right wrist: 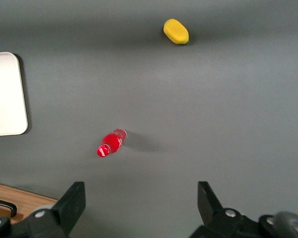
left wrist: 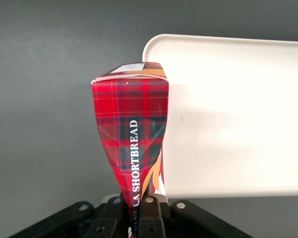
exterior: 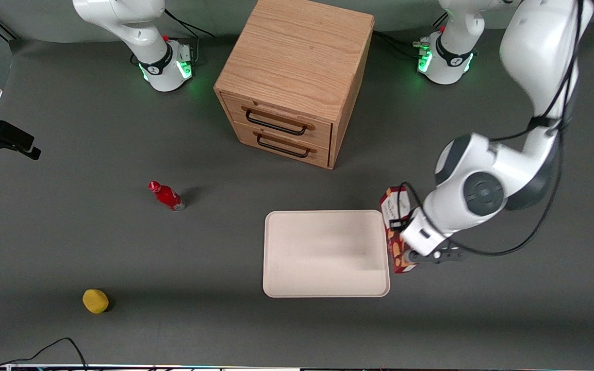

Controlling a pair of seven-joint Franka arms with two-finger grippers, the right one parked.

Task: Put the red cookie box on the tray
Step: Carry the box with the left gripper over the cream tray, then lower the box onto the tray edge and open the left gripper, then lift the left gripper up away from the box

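Note:
My left gripper [exterior: 413, 255] is shut on the red cookie box [exterior: 396, 214], a slim dark-red tartan carton with a white label end. It pinches one narrow end, and the carton is squeezed flat between the fingers. The box is beside the edge of the cream tray [exterior: 323, 252] that faces the working arm's end of the table, and its long side runs along that rim. In the left wrist view the box [left wrist: 131, 134] sticks out from the gripper [left wrist: 137, 208], with the tray [left wrist: 228, 114] right beside it. The tray holds nothing.
A wooden drawer cabinet [exterior: 292, 77] stands farther from the front camera than the tray. A small red bottle [exterior: 167, 196] and a yellow object [exterior: 95, 301] lie toward the parked arm's end. Both also show in the right wrist view, the bottle [right wrist: 111, 143] and the yellow object [right wrist: 176, 31].

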